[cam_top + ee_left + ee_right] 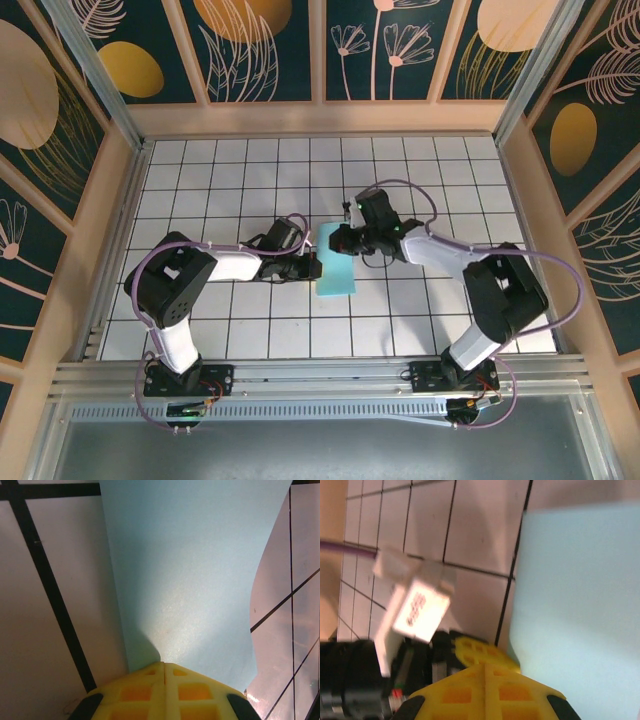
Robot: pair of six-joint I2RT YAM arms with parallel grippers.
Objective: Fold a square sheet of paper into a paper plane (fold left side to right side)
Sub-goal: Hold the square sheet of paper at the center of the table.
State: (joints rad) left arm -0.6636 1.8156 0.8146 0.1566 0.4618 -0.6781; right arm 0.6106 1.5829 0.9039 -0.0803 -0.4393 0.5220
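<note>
The square sheet of paper (pixel 337 272) is light turquoise and lies on the tiled table as a narrow upright rectangle, about one tile wide. My left gripper (pixel 316 266) is shut, its yellow tip (pixel 164 664) resting at the left edge of the paper (pixel 185 570), with nothing showing between the jaws. My right gripper (pixel 340 241) is also shut, near the sheet's upper left part. Its tip (pixel 485 666) sits beside the edge of the paper (pixel 580 590). The left gripper's yellow fingers (pixel 479 650) lie just ahead of it.
The white tiled table (pixel 250 180) is boxed in by wooden walls (pixel 120 200) on the left, right and far sides. A metal rail (pixel 320 385) runs along the near edge by the arm bases. The left wrist's white camera box (pixel 417 610) is close to the right gripper.
</note>
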